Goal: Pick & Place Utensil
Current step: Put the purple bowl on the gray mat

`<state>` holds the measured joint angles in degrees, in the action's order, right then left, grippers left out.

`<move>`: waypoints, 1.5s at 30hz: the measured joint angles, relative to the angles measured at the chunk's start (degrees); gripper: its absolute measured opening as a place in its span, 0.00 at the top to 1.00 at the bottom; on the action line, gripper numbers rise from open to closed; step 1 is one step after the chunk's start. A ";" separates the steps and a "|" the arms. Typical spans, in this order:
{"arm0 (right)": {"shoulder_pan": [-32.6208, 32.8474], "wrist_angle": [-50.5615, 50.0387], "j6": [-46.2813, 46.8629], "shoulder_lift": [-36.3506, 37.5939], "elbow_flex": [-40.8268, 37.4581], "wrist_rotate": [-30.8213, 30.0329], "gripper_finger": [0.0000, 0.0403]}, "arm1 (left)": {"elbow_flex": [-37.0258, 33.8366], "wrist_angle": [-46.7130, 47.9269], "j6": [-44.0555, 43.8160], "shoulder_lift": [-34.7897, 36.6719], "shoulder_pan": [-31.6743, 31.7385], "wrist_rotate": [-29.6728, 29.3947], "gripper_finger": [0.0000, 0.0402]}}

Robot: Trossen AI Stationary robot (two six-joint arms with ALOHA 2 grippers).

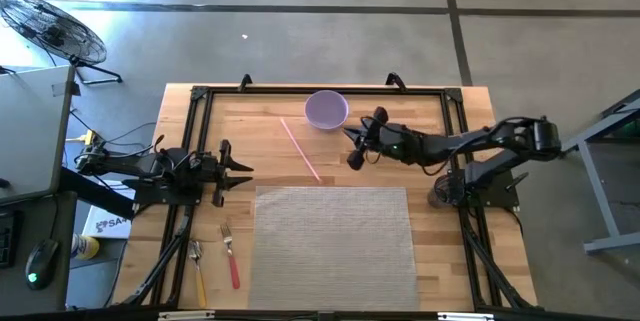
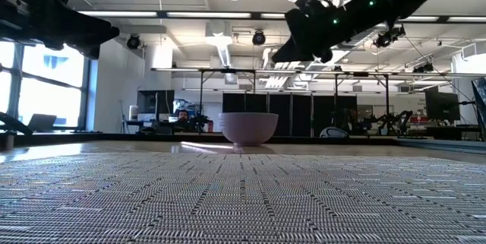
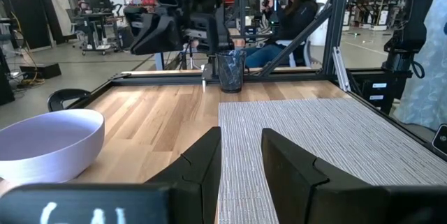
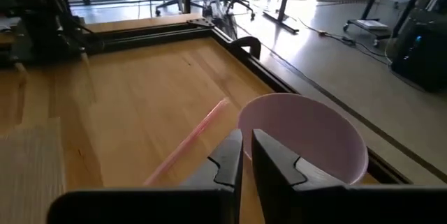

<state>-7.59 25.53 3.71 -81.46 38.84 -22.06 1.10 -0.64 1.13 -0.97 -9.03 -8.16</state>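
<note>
While the left gripper (image 1: 243, 170) waits open at the table's left edge, we see the right gripper (image 1: 351, 148) nearly closed (empty) beside the bowl (image 1: 326, 109); straw (image 1: 299, 148) flat on the wood, nearby.

So the mat (image 1: 333, 244) sits at 6 o'clock on the table (image 1: 450, 251), taking up the middle of the near half. The bowl (image 1: 326, 109) is up at 12, close to the far rail, nothing in it as far as I can see. A straw (image 1: 300, 149) lies on the bare wood between bowl and mat, slanting from about 11 toward the mat's far edge. A spoon and a fork lie side by side at 8 o'clock, just left of the mat. Left gripper (image 1: 243, 169) hangs at 9, right gripper (image 1: 352, 145) at 1, just right of the bowl.
</note>
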 joint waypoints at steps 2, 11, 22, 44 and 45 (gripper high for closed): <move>-0.63 1.07 -0.37 -1.14 0.61 0.54 0.94 | 0.00 0.00 0.00 -0.02 0.01 0.00 0.75; -4.43 -5.25 -2.54 -8.26 10.33 10.82 0.99 | 0.00 0.00 0.01 -0.01 0.01 0.04 0.75; -7.82 -21.51 -10.37 -20.83 26.21 19.32 0.78 | 0.00 0.00 0.01 -0.01 0.02 0.16 0.75; -16.31 -17.65 -14.74 -23.64 21.32 27.49 0.47 | 0.00 -0.02 0.00 -0.01 0.02 0.22 0.75; -16.46 -17.62 -14.74 -23.64 21.32 27.57 0.47 | 0.00 -0.02 0.00 -0.02 0.00 0.22 0.75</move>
<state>-24.05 7.91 -11.03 -105.10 60.16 5.51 1.10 -0.67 1.13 -0.99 -9.03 -7.94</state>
